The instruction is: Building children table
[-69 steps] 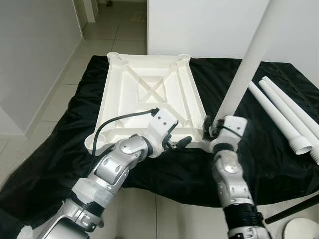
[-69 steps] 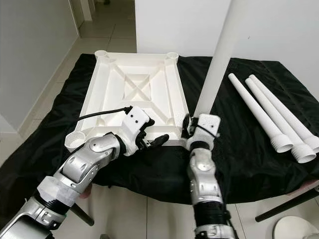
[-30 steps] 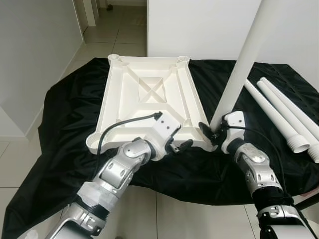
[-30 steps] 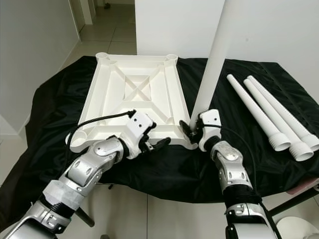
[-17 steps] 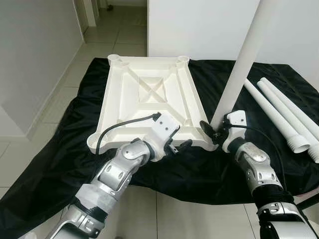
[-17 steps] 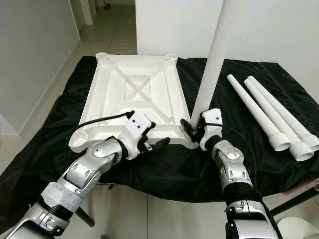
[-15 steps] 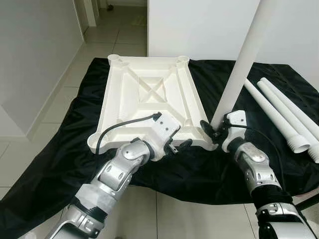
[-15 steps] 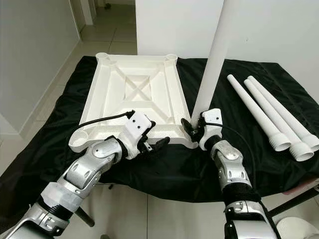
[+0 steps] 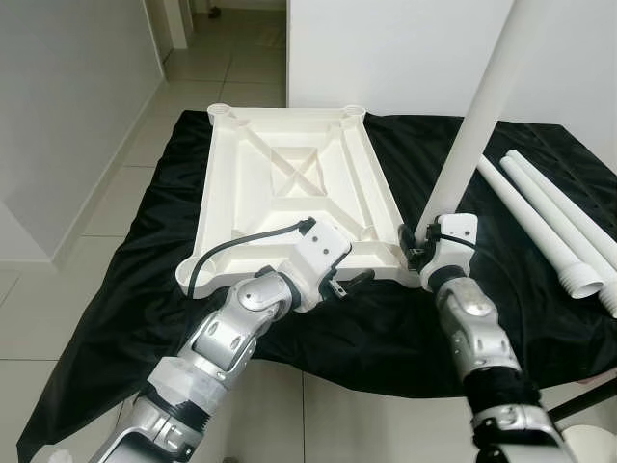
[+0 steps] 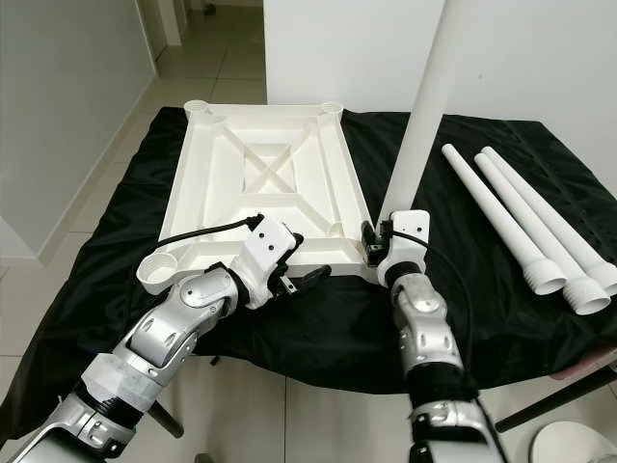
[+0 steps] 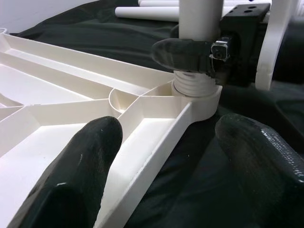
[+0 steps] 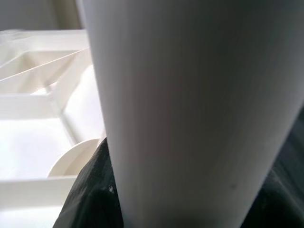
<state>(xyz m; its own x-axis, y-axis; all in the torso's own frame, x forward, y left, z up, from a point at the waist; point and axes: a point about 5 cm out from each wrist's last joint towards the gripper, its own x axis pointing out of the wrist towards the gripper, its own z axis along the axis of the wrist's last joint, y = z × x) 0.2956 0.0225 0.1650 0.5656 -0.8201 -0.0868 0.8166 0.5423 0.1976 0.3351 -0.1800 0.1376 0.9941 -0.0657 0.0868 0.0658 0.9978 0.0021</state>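
On the black cloth (image 9: 116, 260) covering the work surface, the white plastic tabletop (image 9: 289, 193) lies upside down, ribs facing up. At its near right corner socket (image 11: 197, 92), 1 white table leg (image 9: 477, 116) stands almost upright with its threaded end entered in the socket. Our right gripper (image 9: 416, 253) is clamped around the base of this leg, just above the thread. Our left gripper (image 9: 347, 282) hangs spread apart beside the tabletop's near edge, grasping nothing.

We judge the leg to be a light, stiff, hollow tube with a smooth, slippery wall, so a grip low down, close to the socket, gives best control while turning. The tabletop looks light enough to shift under torque; we would brace its near rim. The spare legs (image 10: 501, 217), which number 3, lie side by side on the cloth to the right, well apart from the tabletop.
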